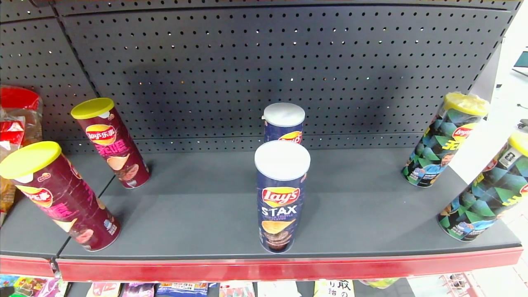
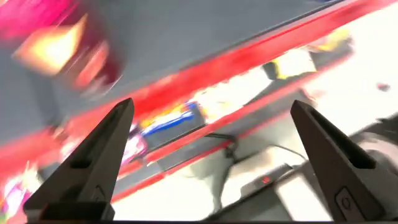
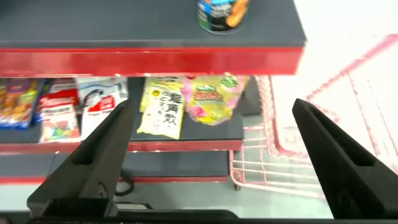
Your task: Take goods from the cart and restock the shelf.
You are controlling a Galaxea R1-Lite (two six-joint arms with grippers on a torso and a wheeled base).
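Both grippers are seen with their fingers spread wide and nothing held between them. In its wrist view the left gripper [image 2: 211, 104] is held low in front of the shelving, where a blurred maroon can [image 2: 81, 56] is visible beyond the fingers. The right gripper [image 3: 211, 102] is likewise held low before the lower shelf [image 3: 186, 147], on which snack packets [image 3: 163, 106] are laid in a row. A pink wire cart [image 3: 258, 163] is seen just beside that shelf's end.

In the head view, the shelf [image 1: 198, 198] to be restocked is bounded at the near side by a red front lip [image 1: 288, 266]. Six crisp cans are stood on it in three pairs, each pair set one behind the other. Close to the lip, the front blue can [image 1: 282, 194] is placed upright near the middle, with a white lid. Far to the left, the front maroon can [image 1: 62, 198] is stood with a yellow lid, and at the right end the front patterned can [image 1: 486, 194] is set near the shelf's corner.

Farther back, the rear blue can [image 1: 284, 123] is lined up directly behind the front one, apart from it. The rear maroon can [image 1: 111, 142] and the rear patterned can [image 1: 445, 140] are placed close to the back. Wide stretches of bare shelf are left between the pairs. Behind everything, the dark pegboard back panel [image 1: 264, 62] is seen.
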